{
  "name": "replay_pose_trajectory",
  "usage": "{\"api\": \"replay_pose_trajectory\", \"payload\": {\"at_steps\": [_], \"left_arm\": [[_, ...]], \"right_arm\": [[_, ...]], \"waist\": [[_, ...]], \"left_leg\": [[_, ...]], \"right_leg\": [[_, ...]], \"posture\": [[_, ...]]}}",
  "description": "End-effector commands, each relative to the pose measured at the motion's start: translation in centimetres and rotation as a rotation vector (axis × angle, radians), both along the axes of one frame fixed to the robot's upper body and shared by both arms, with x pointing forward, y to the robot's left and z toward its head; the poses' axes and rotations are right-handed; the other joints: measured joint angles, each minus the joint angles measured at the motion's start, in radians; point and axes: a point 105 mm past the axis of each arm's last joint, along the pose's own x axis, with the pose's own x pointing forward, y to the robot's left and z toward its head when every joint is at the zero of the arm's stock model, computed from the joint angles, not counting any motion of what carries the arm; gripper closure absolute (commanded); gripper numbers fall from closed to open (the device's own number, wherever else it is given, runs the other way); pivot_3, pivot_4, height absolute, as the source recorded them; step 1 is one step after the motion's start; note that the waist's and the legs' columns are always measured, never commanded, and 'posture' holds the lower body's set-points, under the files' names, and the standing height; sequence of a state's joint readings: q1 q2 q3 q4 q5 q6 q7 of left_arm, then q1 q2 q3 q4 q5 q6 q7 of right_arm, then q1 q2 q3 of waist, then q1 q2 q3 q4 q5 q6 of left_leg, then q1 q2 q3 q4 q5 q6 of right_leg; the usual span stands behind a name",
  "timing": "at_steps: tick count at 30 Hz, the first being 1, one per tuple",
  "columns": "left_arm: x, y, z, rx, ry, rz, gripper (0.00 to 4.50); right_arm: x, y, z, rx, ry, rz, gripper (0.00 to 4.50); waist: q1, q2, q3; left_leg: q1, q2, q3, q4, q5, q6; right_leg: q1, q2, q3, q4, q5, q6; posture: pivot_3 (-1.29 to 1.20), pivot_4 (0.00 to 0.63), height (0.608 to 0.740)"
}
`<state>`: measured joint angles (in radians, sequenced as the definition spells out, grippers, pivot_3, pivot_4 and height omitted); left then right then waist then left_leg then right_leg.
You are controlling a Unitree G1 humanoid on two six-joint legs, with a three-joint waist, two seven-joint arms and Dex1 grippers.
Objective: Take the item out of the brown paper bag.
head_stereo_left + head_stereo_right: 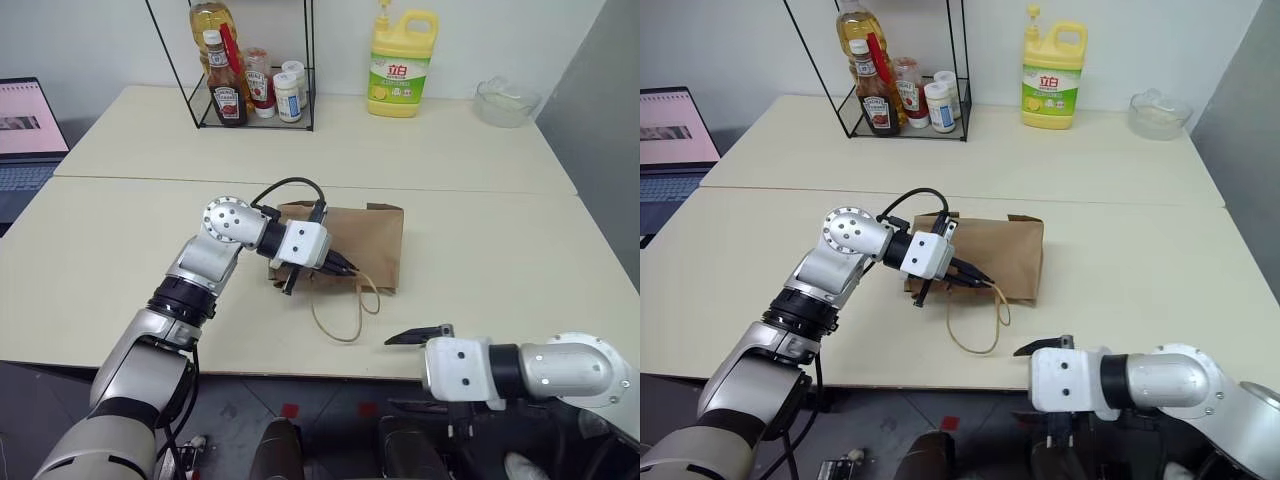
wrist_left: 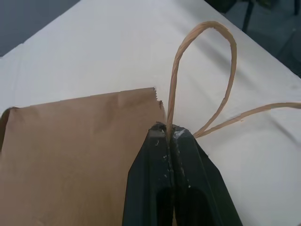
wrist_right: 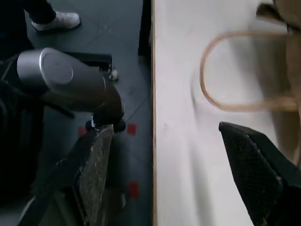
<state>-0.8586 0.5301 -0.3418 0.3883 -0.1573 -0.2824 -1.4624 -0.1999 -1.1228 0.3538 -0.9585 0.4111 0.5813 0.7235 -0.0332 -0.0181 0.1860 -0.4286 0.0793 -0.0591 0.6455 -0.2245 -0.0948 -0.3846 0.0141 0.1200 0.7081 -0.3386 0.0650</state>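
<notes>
The bench is a pale cream surface made of two tops set edge to edge, with a seam running left to right beyond the middle. On the far top, at the left, stands a black wire rack holding a ketchup bottle, an oil bottle and small jars. To its right is a yellow detergent jug, and further right a clear glass bowl. A laptop sits off the far left edge.

The brown paper bag lies flat on the near top, about in the middle, with its mouth facing the near edge. One cord handle loops out over the bench toward the near side.

The left gripper reaches in from the left over the bag's near edge; its fingers are pressed together and clamped on a cord handle right where it leaves the paper. The right gripper hangs at the near edge of the bench, right of the loose handle and apart from the bag, its fingers spread wide with nothing between them.

The bottle is presumably inside the bag, though the paper hides it.
</notes>
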Motion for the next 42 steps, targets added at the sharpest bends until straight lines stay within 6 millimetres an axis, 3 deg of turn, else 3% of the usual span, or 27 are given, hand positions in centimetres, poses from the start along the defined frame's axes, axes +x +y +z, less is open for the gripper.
{"api": "replay_pose_trajectory", "payload": {"at_steps": [1, 15, 18, 27, 34, 38, 42], "left_arm": [[0.0, -0.2, 1.5, -0.048, -0.034, 0.005, 4.45], [-0.3, 0.3, 1.1, -0.039, -0.033, 0.013, 4.45], [-0.3, 0.3, 1.2, -0.037, -0.035, 0.014, 4.50], [0.1, 0.8, 1.4, -0.034, -0.044, 0.034, 4.50], [1.5, 1.0, 3.0, -0.089, -0.031, 0.115, 4.50], [3.2, 0.8, 5.5, -0.174, 0.023, 0.223, 4.50], [4.0, 0.8, 6.3, -0.213, 0.076, 0.277, 4.50]], "right_arm": [[0.9, 0.8, -0.1, -0.028, -0.101, 0.077, 0.72], [4.5, 4.2, -1.7, -0.055, -0.218, 0.148, 0.72], [5.1, 4.3, -2.5, -0.080, -0.221, 0.147, 1.32], [5.9, 4.2, -2.8, -0.080, -0.199, 0.098, 4.49], [5.5, 3.8, -3.4, -0.092, -0.146, 0.088, 4.49], [5.0, 3.5, -4.3, -0.113, -0.100, 0.083, 4.49], [4.8, 3.3, -4.8, -0.136, -0.091, 0.089, 4.49]], "waist": [[0.000, 0.000, 0.000], [0.000, 0.000, 0.000], [0.001, 0.000, 0.000], [0.001, 0.000, 0.000], [0.001, 0.000, 0.000], [0.001, 0.000, 0.000], [0.000, 0.000, 0.000]], "left_leg": [[0.000, 0.000, 0.000, 0.000, 0.000, 0.000], [0.001, 0.000, 0.000, 0.000, 0.000, 0.000], [0.001, 0.000, 0.000, 0.000, 0.000, 0.000], [0.001, 0.000, 0.000, 0.000, 0.000, 0.000], [0.001, 0.000, 0.000, 0.000, 0.000, 0.000], [0.001, 0.000, 0.000, 0.000, 0.000, 0.000], [0.001, -0.001, 0.000, 0.000, 0.000, 0.000]], "right_leg": [[0.000, 0.000, 0.000, 0.000, 0.000, 0.000], [0.000, 0.000, 0.000, 0.002, 0.000, 0.000], [0.000, 0.000, 0.000, 0.002, 0.000, 0.000], [0.000, 0.000, 0.000, 0.003, 0.000, 0.000], [0.000, 0.000, 0.000, 0.003, 0.000, 0.000], [0.000, 0.000, -0.001, 0.003, 0.000, 0.000], [0.000, 0.000, -0.001, 0.003, 0.000, 0.000]], "posture": [[0.00, 0.150, 0.740], [0.00, 0.150, 0.740], [0.00, 0.150, 0.740], [0.00, 0.150, 0.740], [0.00, 0.150, 0.740], [0.00, 0.150, 0.740], [0.00, 0.150, 0.740]]}}
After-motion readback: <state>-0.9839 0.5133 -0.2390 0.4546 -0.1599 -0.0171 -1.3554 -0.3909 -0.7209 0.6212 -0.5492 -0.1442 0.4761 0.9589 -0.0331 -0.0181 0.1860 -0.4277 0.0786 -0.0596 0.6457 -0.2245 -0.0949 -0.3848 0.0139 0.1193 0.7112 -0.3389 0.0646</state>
